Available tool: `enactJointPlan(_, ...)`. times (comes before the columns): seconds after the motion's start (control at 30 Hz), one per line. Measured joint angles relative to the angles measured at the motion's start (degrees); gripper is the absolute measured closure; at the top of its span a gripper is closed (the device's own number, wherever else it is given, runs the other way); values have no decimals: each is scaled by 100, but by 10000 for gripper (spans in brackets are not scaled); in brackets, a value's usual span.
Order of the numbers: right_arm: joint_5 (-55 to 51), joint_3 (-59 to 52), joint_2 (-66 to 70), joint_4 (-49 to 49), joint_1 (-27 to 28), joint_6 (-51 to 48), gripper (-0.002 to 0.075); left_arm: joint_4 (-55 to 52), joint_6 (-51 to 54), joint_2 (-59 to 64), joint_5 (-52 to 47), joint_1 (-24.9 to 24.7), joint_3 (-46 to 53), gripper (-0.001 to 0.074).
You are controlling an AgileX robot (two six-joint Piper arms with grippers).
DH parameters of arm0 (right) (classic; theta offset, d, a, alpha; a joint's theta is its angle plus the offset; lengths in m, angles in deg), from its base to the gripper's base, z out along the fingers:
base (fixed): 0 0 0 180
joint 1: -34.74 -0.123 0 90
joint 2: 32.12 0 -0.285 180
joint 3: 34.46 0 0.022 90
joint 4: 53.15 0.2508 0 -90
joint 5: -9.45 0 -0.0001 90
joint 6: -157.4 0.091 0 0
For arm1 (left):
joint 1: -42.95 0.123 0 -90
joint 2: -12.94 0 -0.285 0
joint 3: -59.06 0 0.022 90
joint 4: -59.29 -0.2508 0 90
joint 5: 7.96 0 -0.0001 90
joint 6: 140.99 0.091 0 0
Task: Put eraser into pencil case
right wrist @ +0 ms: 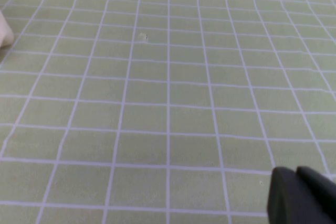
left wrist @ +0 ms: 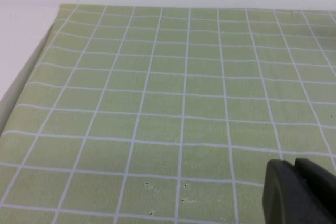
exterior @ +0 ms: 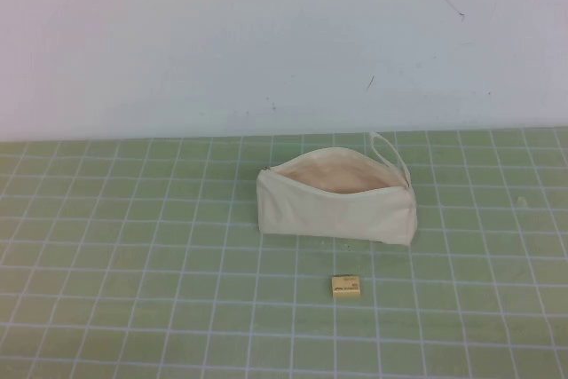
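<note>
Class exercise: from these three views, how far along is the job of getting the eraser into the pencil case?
Done: the pencil case already lies unzipped, lining showing. In hand: nothing; the eraser sits on the mat in front of it, untouched. The left gripper and right gripper each show only over bare mat, neither near the eraser. Left: grasping, carrying, dropping in.
</note>
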Motion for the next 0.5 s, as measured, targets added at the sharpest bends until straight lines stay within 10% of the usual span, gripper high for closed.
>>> enactJointPlan(0.5,0,0,0,-319,0,0,727,0,0,0,-9,0,0,736)
